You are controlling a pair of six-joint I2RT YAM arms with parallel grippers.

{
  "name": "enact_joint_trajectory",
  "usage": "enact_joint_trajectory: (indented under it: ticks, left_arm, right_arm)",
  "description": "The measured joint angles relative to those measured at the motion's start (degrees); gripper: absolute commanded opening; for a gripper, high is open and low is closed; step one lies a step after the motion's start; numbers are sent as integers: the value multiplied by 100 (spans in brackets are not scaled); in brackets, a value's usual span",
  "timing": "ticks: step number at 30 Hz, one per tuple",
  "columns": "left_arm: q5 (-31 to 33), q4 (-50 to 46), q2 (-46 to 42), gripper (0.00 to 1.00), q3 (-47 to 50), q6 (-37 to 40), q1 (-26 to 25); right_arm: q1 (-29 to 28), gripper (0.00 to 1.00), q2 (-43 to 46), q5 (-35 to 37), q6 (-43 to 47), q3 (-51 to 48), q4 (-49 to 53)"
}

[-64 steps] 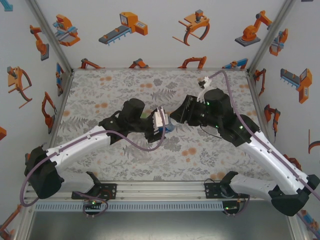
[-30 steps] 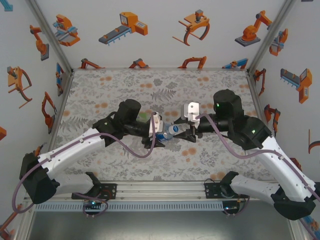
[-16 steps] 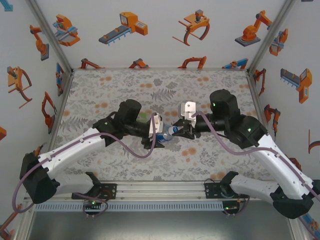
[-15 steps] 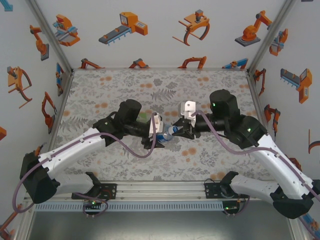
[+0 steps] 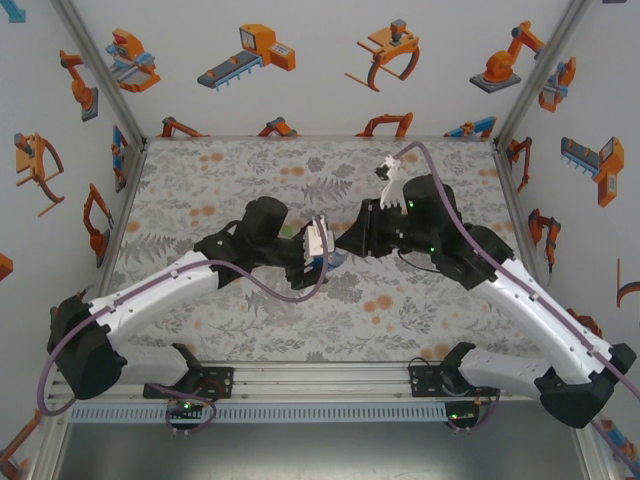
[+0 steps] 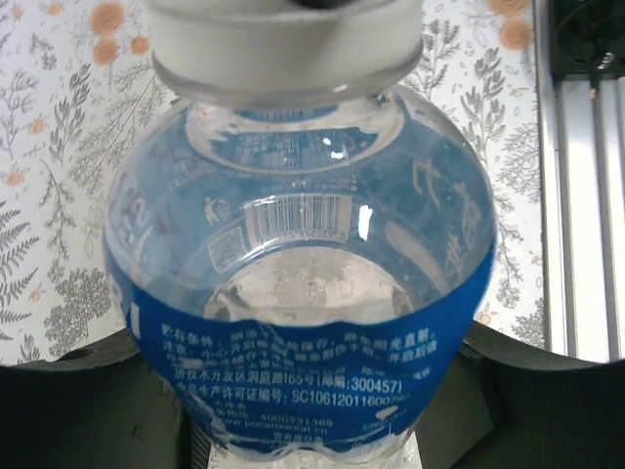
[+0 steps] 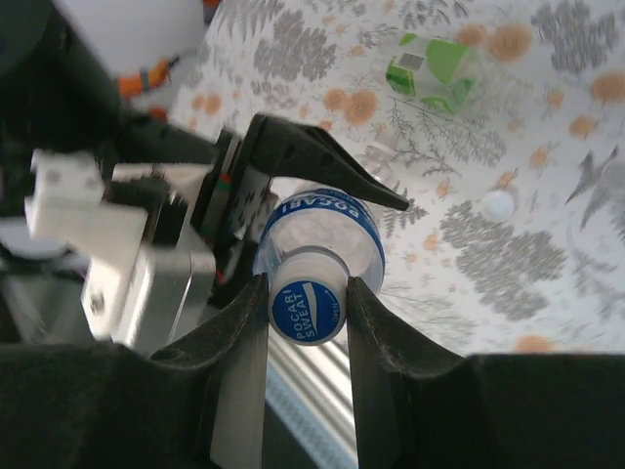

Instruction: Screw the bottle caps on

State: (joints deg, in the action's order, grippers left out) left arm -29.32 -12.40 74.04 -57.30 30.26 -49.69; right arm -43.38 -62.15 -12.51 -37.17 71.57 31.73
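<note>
Right claw [image 7: 306, 293] first: we've got its two dark fingers [image 7: 244, 332] pinched in narrow on a small round whitish plastic screw cap [image 7: 306, 315] with a blue printed top, one finger touching each side. That screw cap sits on the neck of a small clear plastic bottle with a blue label [image 7: 327, 230], so the bottle is straight ahead of the fingertips, pointing back at them. We can't tell how far the cap is threaded on. The left claw [image 6: 311, 391] is clamped around the bottle's body from the side, a dark finger on either side of the label, cap close in front of its wrist camera. From above we see both claws meeting nose to nose over the grey floral tablecloth [image 5: 200, 180], with the bottle between them. Out past the right claw, down on the cloth, a second clear bottle with a green label [image 7: 430, 73] lies by itself. A loose small white cap [image 7: 498, 203] sits nearer, apart from both bottles.
</note>
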Motion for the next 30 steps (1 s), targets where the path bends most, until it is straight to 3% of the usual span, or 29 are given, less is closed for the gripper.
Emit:
enact_joint_trajectory:
  ticks: [4, 7, 9, 11, 23, 30]
  left_arm:
    - [195, 74, 66, 0, 0, -4, -4]
    - [295, 146, 96, 0, 0, -2, -7]
    - [356, 179, 111, 0, 0, -2, -11]
    - [420, 280, 133, 0, -2, -4, -20]
    - [621, 175, 330, 0, -214, -153, 26]
    - [699, 24, 437, 4, -393, -278, 63]
  right_arm:
    - [17, 0, 61, 422, -1038, -192, -111]
    - [22, 33, 44, 595, -1377, -197, -114]
    - [28, 43, 15, 662, -1543, -181, -109]
    - [28, 47, -63, 664, -1637, -151, -107]
    - [83, 46, -420, 745, -1707, -76, -57]
    - [81, 35, -538, 920, -1637, 94, 52]
